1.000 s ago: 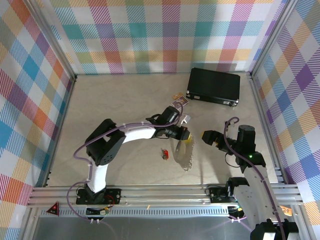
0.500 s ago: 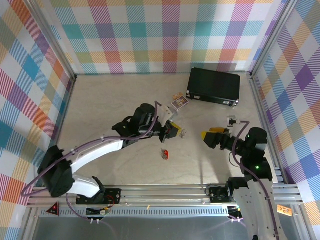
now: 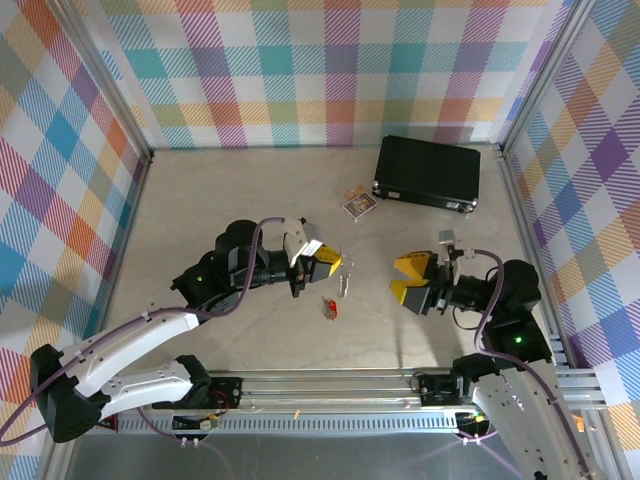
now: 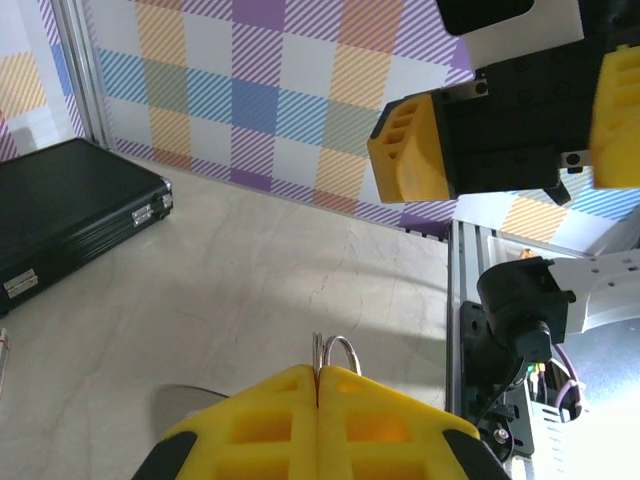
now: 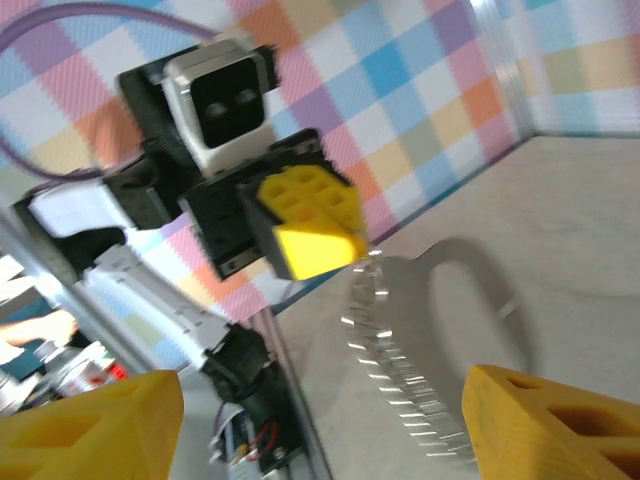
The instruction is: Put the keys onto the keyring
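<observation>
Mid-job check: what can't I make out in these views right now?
- Keyring, left wrist view: the shut left gripper hides all but a short arc.
- Its chain, right wrist view: smeared by motion blur.
- Key, top view: too small to find its hole.

1. This is a robot test cell in a lab rather than a home or a shop. Two robot arms, the left arm point(image 3: 130, 340) and the right arm point(image 3: 515, 290), are bolted side by side to a metal rail point(image 3: 330, 383) at the near edge of a table point(image 3: 220, 190).
2. Bare aluminium posts point(image 3: 100, 75) frame the table. Brightly checked panels point(image 3: 330, 70) close it in at the back and on both sides, like a backdrop.
3. Purple cables point(image 5: 60, 18) run loose along the arms, and a small camera point(image 5: 222, 95) is mounted on the left arm's wrist.
4. The pale tabletop is sparse, with a black case point(image 3: 428, 172) lying near the back panel.
</observation>
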Robot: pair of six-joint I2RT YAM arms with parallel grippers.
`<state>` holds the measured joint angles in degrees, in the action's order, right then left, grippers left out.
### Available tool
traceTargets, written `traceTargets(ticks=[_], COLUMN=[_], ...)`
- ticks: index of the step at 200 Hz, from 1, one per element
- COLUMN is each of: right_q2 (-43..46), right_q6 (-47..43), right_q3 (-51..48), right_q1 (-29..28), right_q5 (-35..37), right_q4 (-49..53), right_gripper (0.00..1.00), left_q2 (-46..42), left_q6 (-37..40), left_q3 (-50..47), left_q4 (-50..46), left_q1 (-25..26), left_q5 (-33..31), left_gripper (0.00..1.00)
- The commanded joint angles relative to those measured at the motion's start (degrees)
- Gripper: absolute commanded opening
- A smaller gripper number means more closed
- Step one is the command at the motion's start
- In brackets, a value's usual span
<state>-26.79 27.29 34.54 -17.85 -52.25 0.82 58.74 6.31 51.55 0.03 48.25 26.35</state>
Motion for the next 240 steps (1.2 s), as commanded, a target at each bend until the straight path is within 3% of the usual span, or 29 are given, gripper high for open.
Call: traceTargets(ticks=[1, 55, 148, 200, 240], right_q2=[-2.5, -9.1, -14.8, -16.0, -15.5], right_q6=[-5.3, -17.5, -25.1, -28.2, -32.3], right_q3=[2.8, 7.6, 12.7, 14.3, 16.6], right_q1=[-5.9, -19.1, -21.4, -25.1, -26.7], right_q5=[0.8, 6.8, 4.9, 7.1, 11.1], right_q4=[-2.6, 3.1, 7.8, 9.7, 14.5], right_gripper=[0.72, 0.79, 0.9, 0.85, 0.69], left_q2=[-2.3, -4.6, -9.7, -10.7, -11.0], left_q6=[1.3, 1.4, -0.3, -0.8, 0.2], left_q3=[-0.5, -0.1, -1.7, -2.0, -0.5], left_q4=[0.9, -1.3, -2.7, -3.2, -6.9], left_q1=[0.6, 1.0, 1.1, 1.1, 1.2], left_q5=[0.5, 2.2, 4.7, 4.9, 6.6], left_gripper=[0.0, 0.0, 0.0, 0.0, 0.0])
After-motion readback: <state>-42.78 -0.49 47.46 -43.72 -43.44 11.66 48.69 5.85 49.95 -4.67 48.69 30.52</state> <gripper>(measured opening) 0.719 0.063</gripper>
